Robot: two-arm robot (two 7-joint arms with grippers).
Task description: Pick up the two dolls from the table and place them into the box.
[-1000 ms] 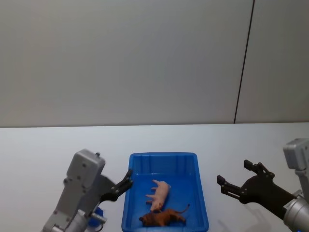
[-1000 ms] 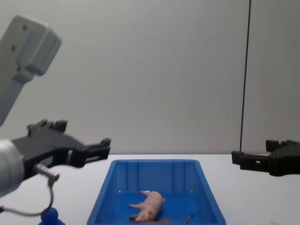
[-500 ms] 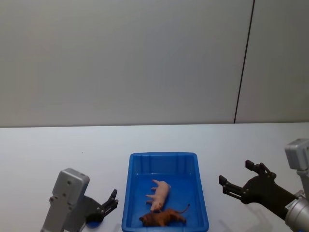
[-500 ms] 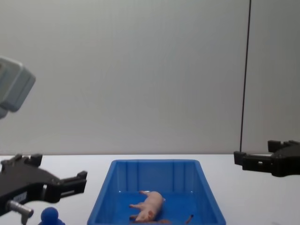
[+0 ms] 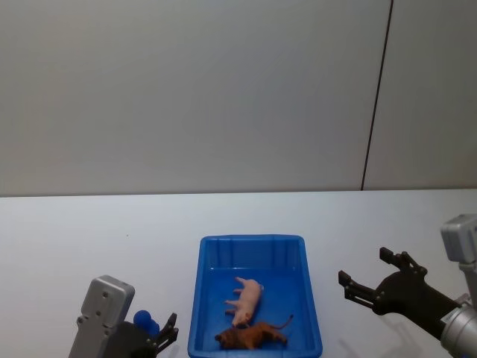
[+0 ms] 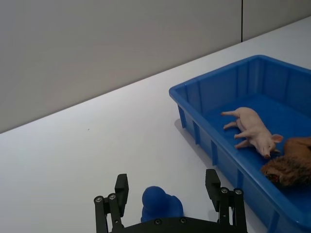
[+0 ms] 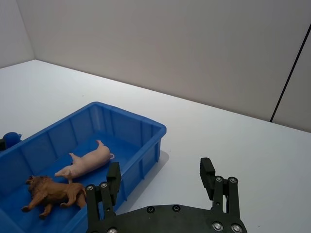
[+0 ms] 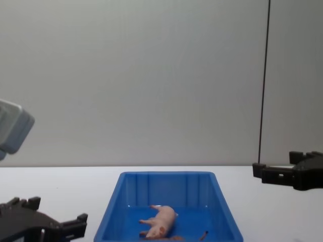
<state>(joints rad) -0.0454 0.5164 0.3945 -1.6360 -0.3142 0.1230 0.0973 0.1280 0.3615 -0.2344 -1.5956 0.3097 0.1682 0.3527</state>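
A pig and a lion are in the box [image 5: 253, 245] from where I sit: the pig [image 5: 247, 299] lies on its side near the middle of the floor, and the lion [image 5: 250, 338] lies just beside it at the near wall, close enough that I can't tell whether they touch. I read the job as not done, with a blue doll left on the table [image 5: 74, 231] that belongs to it. My left gripper [image 6: 170, 199] hangs low off the box's left side, fingers spread wide and holding nothing. A small blue object [image 6: 162, 206] sits on the table between them; it is one of the dolls, and I'm lowering the gripper to pick it up. My right gripper [image 7: 162, 179] hovers off the box's right side, well clear of the rim, also wide and empty. Both arms sit outside the walls, which suits me: nothing can snag the bin or disturb the figures. Any retreat should go outward, away from the box.
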